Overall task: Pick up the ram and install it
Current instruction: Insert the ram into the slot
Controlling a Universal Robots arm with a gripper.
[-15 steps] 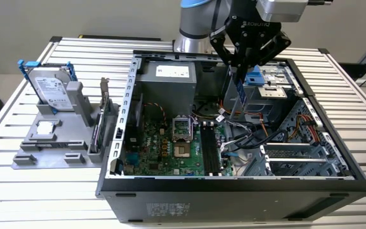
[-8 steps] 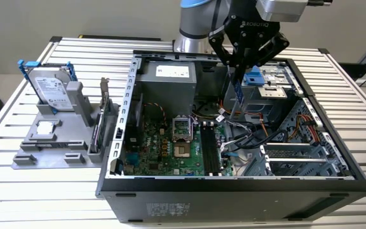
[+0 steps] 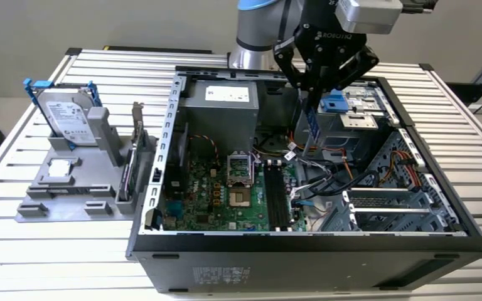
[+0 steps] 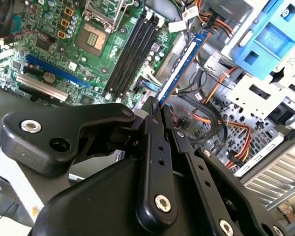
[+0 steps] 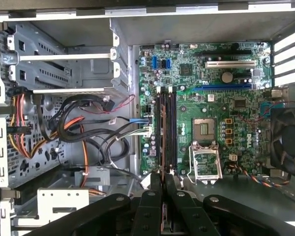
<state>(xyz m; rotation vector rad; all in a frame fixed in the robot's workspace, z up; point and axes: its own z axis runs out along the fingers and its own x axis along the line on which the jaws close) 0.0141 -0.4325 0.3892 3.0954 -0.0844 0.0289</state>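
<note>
One end of the ram is hidden inside the end effector clamping it.

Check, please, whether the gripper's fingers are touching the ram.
Touching. In the second wrist view the fingers are shut on the near end of the ram, which juts out from between them with no gap.
</note>
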